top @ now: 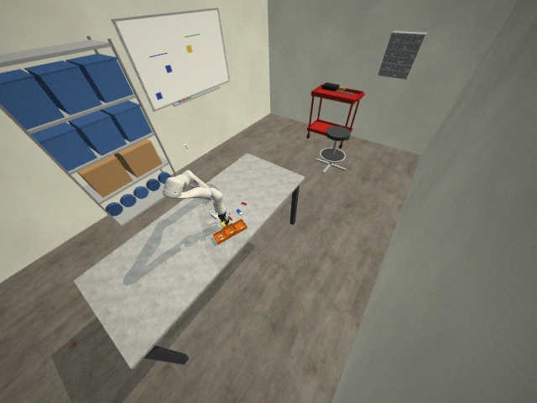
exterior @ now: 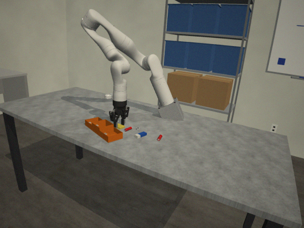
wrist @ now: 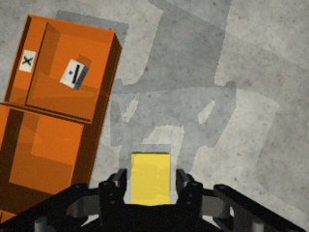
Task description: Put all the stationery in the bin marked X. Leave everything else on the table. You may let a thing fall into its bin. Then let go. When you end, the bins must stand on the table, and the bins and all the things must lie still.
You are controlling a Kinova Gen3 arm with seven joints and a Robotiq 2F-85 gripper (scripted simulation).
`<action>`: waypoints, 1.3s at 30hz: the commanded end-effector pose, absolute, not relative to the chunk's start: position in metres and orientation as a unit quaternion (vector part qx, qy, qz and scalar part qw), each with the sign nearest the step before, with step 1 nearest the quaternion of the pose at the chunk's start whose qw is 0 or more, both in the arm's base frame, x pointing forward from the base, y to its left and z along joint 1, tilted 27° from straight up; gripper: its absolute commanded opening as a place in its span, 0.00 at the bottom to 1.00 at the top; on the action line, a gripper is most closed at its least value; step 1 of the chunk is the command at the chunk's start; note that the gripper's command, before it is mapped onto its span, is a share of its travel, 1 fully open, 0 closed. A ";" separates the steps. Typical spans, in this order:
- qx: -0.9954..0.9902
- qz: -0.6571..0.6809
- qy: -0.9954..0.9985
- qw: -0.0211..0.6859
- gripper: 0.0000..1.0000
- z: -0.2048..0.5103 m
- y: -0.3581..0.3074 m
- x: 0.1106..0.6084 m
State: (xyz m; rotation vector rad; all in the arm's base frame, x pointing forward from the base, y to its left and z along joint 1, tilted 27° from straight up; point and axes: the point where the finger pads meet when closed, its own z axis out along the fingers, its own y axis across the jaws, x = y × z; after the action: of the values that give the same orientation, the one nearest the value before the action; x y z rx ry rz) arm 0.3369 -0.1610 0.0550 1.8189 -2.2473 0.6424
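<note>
A flat yellow block (wrist: 150,178) lies on the table beside the orange bin row (wrist: 53,116). My gripper (wrist: 151,178) is low over the block, with one finger on each side and small gaps showing; it is open. The compartment marked X (wrist: 68,72) is the end one and holds a small white piece with dark markings (wrist: 76,73). From the side, the gripper (exterior: 118,122) stands upright over the yellow block (exterior: 120,126), next to the bin (exterior: 103,128). A blue and white eraser (exterior: 140,134) lies to the right.
Two red cylinders (exterior: 128,128) (exterior: 159,137) and a small white and black piece (exterior: 137,128) lie on the table right of the bin. A small white object sits behind the arm. The arm's base (exterior: 170,111) stands at the back edge.
</note>
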 end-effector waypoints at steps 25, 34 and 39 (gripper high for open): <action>0.612 0.216 -0.756 0.090 0.35 0.055 -0.161 0.337; 0.612 0.216 -0.756 0.090 0.35 0.055 -0.161 0.337; 0.612 0.216 -0.756 0.090 0.35 0.064 -0.157 0.336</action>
State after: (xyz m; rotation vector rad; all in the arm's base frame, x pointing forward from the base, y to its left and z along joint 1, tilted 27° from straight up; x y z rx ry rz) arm 0.3336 -0.1565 0.0598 1.8185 -2.2455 0.6294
